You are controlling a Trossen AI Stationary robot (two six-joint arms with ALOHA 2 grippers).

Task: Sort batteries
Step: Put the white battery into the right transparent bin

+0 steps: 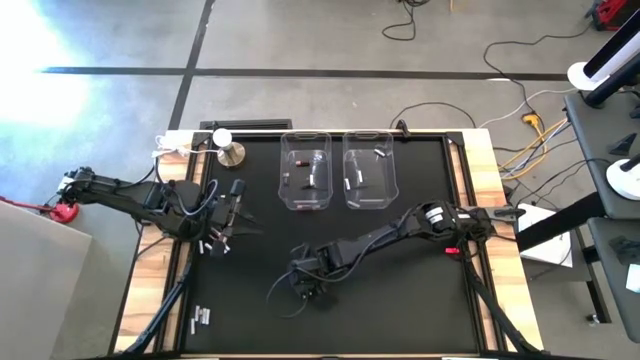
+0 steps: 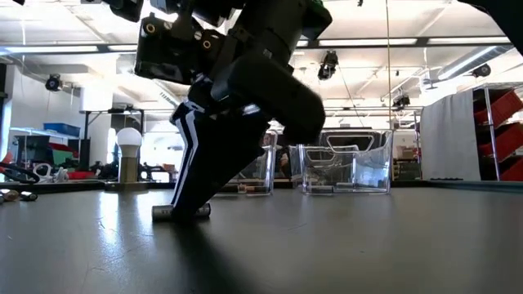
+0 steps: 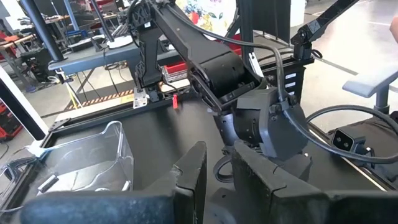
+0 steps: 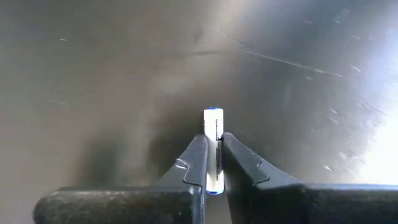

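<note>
Two clear plastic bins stand side by side near the far edge of the black table mat (image 1: 400, 300). The left clear bin (image 1: 306, 170) holds about three small cells, at least one of them dark with a reddish tint. The right clear bin (image 1: 369, 168) holds about three white ones.

Loose batteries lie in two groups on the left side of the mat. About four small cells (image 1: 216, 243) are scattered under the left arm, and three white cells (image 1: 202, 318) lie close together near the near-left corner.

One more battery, a white cylindrical cell with a blue tip (image 4: 213, 151), is clamped between the two dark fingers of the right gripper (image 4: 213, 163). This gripper is down on the mat near its middle, toward the near edge, and the low view shows the cell lying flat on the surface under the fingertips.

The left gripper (image 3: 214, 180) is over the left side of the mat with its fingers narrowly apart and nothing between them.

A round silver knob-like object (image 1: 232, 153) stands at the far-left corner, with a white bulb on top of it.

The mat sits on a light wooden table (image 1: 495, 215) on a grey concrete floor, with cables trailing off to the right. Beyond it is a workshop with ceiling strip lights, shelving and red racks.
</note>
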